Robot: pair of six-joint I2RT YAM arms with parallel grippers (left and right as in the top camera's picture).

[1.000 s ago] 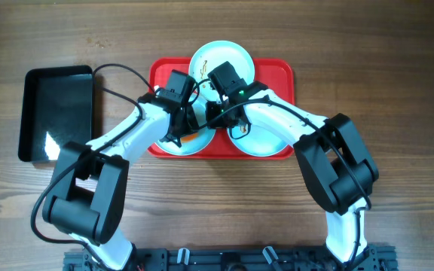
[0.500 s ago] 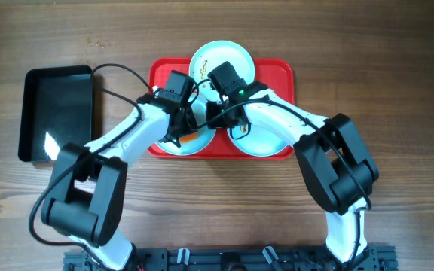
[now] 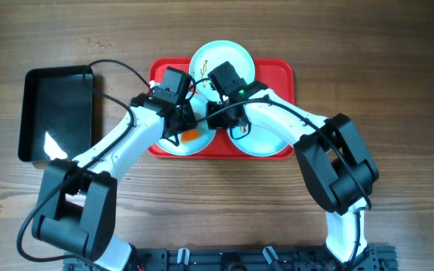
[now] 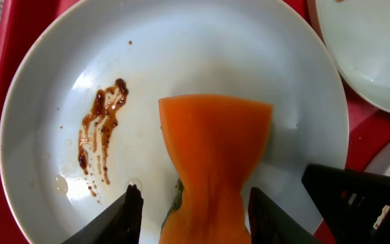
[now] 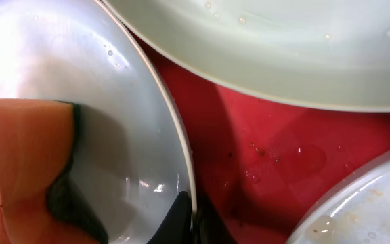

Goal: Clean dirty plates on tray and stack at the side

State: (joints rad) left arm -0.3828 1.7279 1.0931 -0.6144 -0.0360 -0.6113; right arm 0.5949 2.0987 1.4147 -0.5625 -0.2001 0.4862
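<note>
Three round, shallow plates of smooth, pale mint-white are seen lying on a red plastic tray [image 3: 277, 71] with rounded corners and a low rim. The near-left plate [image 4: 181, 54] is marked on its left half by a streaky brown smear [image 4: 100, 132], with fine specks scattered around it. An orange sponge [image 4: 212, 149] is laid on the middle of this plate. It looks soft, is backed by a dark scouring layer, and has an hourglass waist, with the left gripper [image 4: 196, 207] held part-open above its near end. The same plate's thin right rim is nipped between the closed fingertips of the right gripper [image 5: 189, 220].

The far plate [image 3: 221, 60] is set overlapping the tray's far edge, and its glossy surface is dotted with small droplets. The near-right plate [image 3: 262, 139] is partly hidden under the right arm, and faint brownish marks are seen near its edge. A wet sheen is visible on the bare red plastic between the plates.

The tray is set on a brown wood-grain table [image 3: 390, 60], with a glossy black rectangular bin [image 3: 59, 113] placed near its left side but apart from it.
</note>
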